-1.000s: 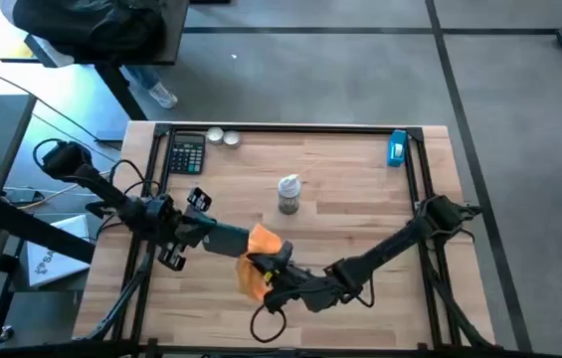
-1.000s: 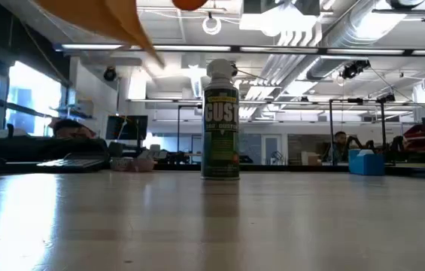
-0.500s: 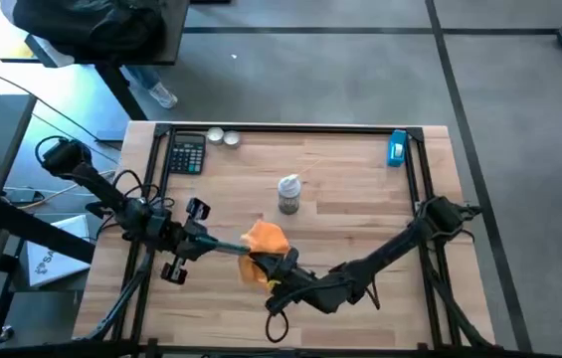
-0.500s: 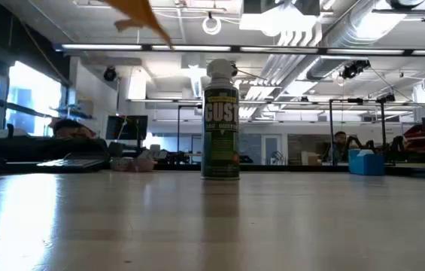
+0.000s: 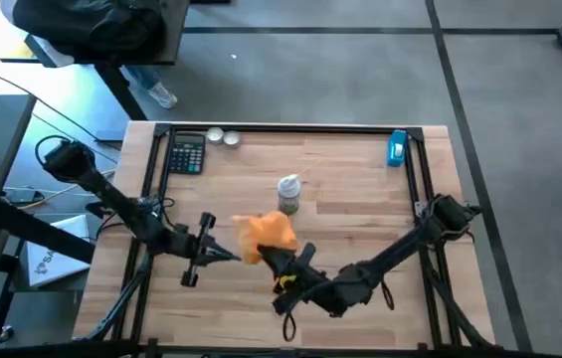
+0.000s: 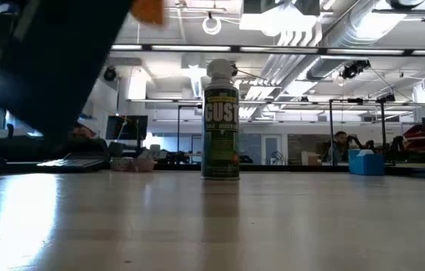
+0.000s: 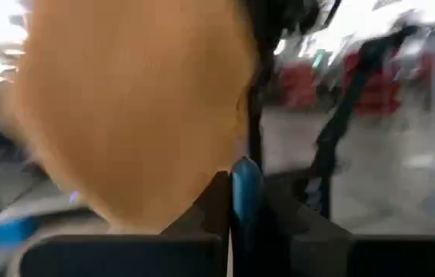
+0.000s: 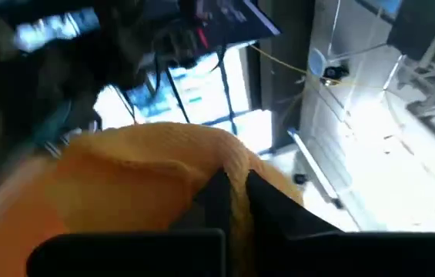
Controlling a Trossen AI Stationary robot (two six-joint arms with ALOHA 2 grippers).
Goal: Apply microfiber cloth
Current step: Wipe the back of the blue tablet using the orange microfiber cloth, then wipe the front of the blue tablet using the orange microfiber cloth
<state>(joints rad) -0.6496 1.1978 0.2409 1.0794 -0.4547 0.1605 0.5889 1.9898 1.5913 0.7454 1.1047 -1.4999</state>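
High view, from left to right: the left gripper (image 5: 223, 255) is raised over the table's (image 5: 360, 189) front left part, pinched on a dark flat device (image 6: 54, 68) held edge-on. Just to its right the microfiber cloth (image 5: 266, 235) hangs in the air, in front of the spray can (image 5: 288, 195). The right gripper (image 5: 279, 261) is clamped on the cloth from below.

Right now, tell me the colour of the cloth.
Bright orange; the microfiber cloth shows best in the high view.
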